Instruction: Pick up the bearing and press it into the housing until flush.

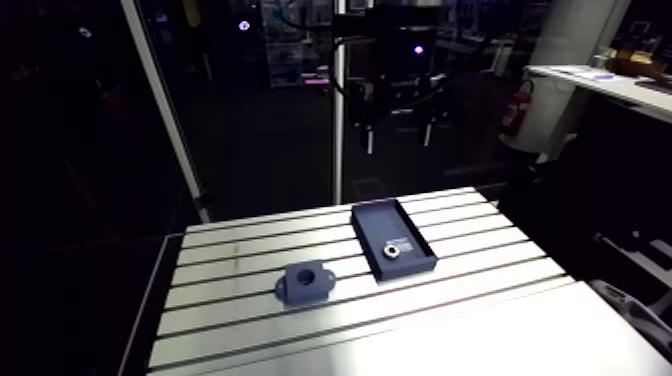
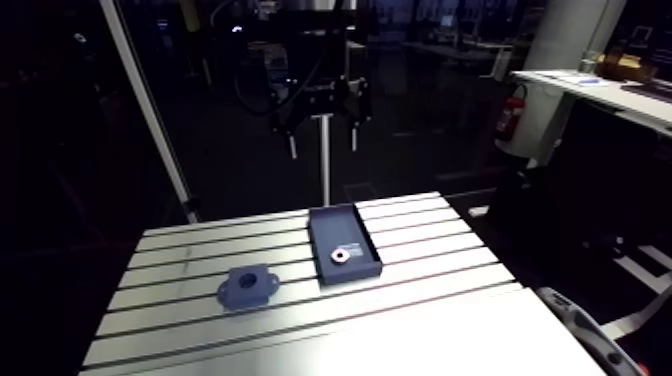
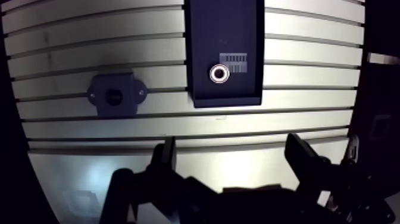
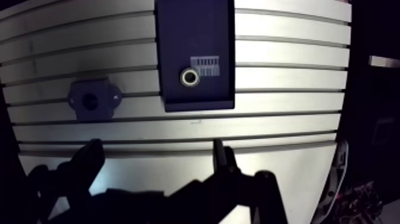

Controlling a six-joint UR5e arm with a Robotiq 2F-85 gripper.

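Wrist view: gripper [image 3: 232,143] spread wide, empty, well above table [image 3: 89,36]. Centre on the bearing [image 3: 219,73] in its tray [image 3: 208,36], descend straight, pinch it squarely

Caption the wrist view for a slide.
Open hand poised above the slotted table, bearing lying in its dark tray, housing on the table beside the tray.

1. The bearing [image 3: 219,73] is enclosed by the walls of the tray [image 3: 226,102], seemingly shallow, but is left open from above.
2. The housing [image 3: 115,96] is set well apart from the tray, with bare tabletop [image 3: 59,119] between them.
3. Open space is left between the raised hand [image 3: 231,146], fingers spread, and the tabletop.
4. The tabletop strip nearest the hand is left bare.
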